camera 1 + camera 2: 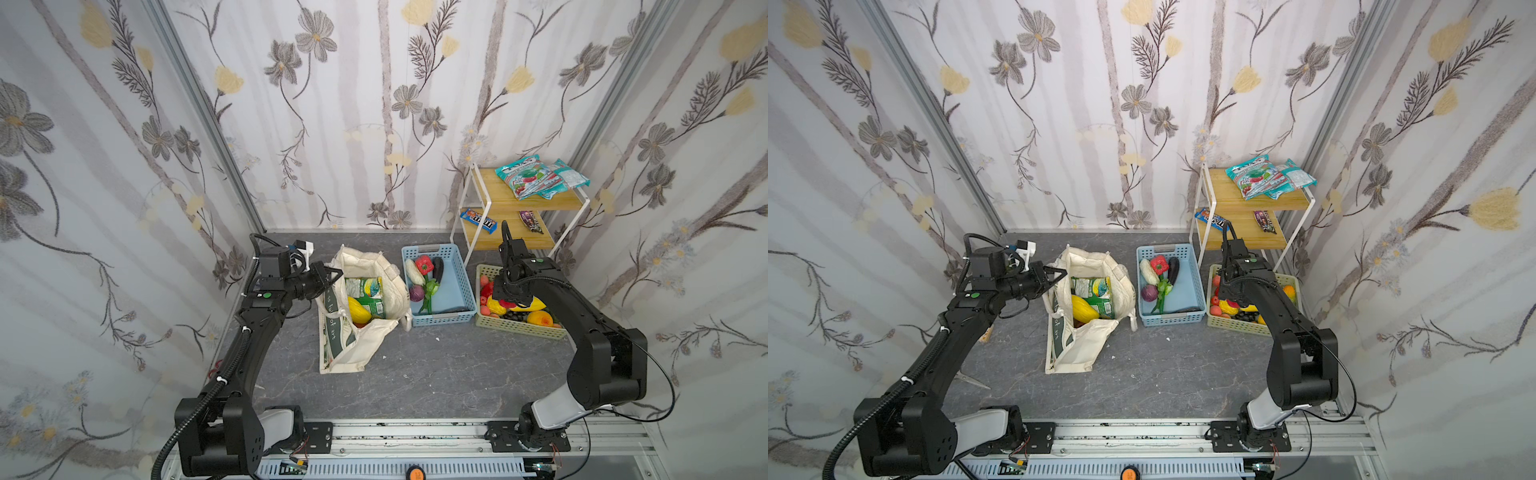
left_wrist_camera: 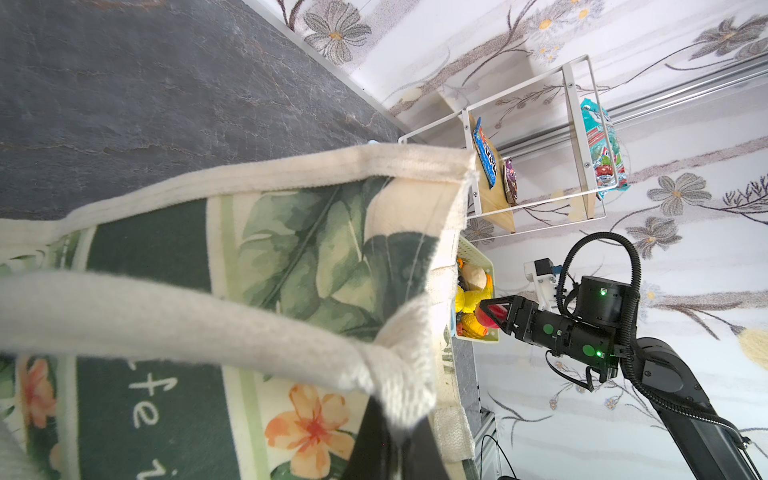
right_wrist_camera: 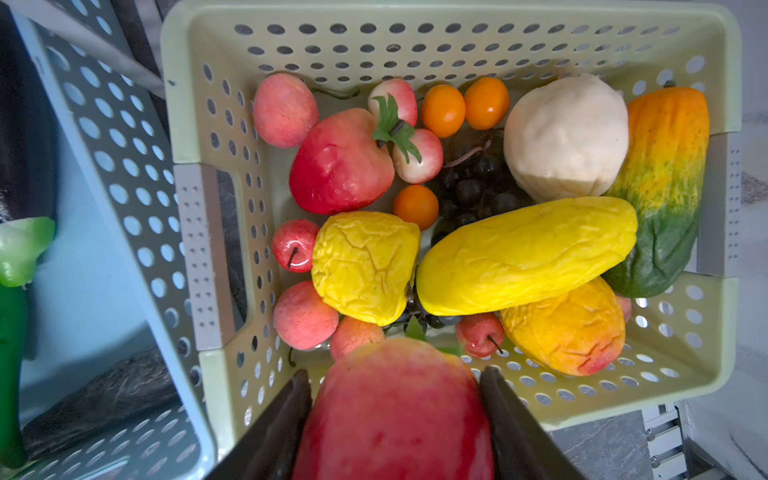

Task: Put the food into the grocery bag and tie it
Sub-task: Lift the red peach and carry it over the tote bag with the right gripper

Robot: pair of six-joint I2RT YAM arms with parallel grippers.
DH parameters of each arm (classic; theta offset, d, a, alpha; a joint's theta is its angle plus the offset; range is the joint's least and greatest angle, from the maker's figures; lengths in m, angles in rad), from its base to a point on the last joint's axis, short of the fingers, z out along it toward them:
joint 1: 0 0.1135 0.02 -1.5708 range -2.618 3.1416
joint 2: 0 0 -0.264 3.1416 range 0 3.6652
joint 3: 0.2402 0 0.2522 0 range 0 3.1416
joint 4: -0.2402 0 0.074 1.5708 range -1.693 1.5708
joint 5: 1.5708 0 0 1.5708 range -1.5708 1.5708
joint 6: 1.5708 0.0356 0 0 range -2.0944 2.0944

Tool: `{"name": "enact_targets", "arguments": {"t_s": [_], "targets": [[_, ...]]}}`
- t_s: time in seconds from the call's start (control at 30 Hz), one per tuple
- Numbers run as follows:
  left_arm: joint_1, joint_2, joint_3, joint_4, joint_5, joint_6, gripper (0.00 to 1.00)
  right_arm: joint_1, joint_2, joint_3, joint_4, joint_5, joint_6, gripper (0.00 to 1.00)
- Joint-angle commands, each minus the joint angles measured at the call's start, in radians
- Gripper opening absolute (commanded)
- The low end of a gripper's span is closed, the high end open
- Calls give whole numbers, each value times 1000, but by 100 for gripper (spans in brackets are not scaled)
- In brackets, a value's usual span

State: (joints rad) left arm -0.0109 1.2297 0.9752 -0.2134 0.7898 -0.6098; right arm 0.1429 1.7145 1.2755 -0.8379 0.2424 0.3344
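Observation:
The grocery bag lies on the grey table with its mouth open in both top views. Inside it lie a yellow fruit and a green snack packet. My left gripper is shut on the bag's cream handle at the left rim and holds that side up. My right gripper hangs over the pale yellow basket, shut on a red fruit that fills the gap between its fingers. More toy fruit lies in the basket below.
A light blue basket of toy vegetables stands between the bag and the yellow basket. Behind them, a white-framed wooden shelf holds snack packets. Flowered walls close in the back and sides.

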Motion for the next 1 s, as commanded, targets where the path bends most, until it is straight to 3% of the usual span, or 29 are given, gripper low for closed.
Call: {"name": "enact_targets", "arguments": {"t_s": [0.0, 0.97], "targets": [[2, 2, 10, 35, 26, -11, 0, 1, -19, 20, 5, -32, 4, 61], [-20, 23, 42, 33, 21, -22, 0, 163, -87, 151, -11, -199, 88, 60]]}}
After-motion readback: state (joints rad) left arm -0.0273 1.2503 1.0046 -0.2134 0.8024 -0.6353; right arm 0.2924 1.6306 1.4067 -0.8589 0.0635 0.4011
